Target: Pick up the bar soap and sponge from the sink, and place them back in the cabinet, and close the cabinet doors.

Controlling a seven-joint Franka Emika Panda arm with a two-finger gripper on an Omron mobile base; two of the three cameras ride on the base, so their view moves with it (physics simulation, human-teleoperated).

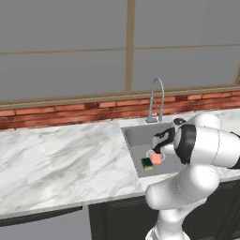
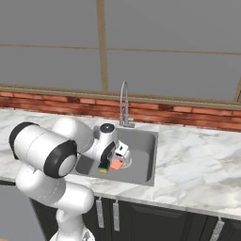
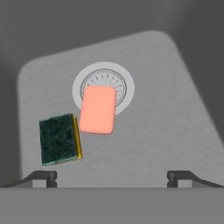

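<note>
The grey sink (image 1: 133, 136) (image 2: 146, 155) (image 3: 166, 109) holds both objects on its floor. The salmon-pink bar soap (image 3: 98, 109) (image 1: 156, 159) (image 2: 116, 164) lies partly over the round drain (image 3: 105, 74). The sponge (image 3: 60, 139) (image 1: 147, 164) (image 2: 103, 166) lies just beside it, dark green face up with a yellow edge showing. My gripper (image 3: 112, 177) (image 2: 120, 154) hangs above the basin, pointing down at them. It is open, with nothing between the fingertips (image 3: 43, 177), and touches neither object. The cabinet and the cabinet doors are in view below the counter.
A chrome faucet (image 1: 157, 98) (image 2: 124, 103) rises at the sink's back edge, close to the hand. White marble counter (image 1: 61, 159) (image 2: 197, 164) runs on both sides, with a brick strip (image 1: 70, 112) and windows behind. Dark lower cabinets (image 2: 155, 221) sit below.
</note>
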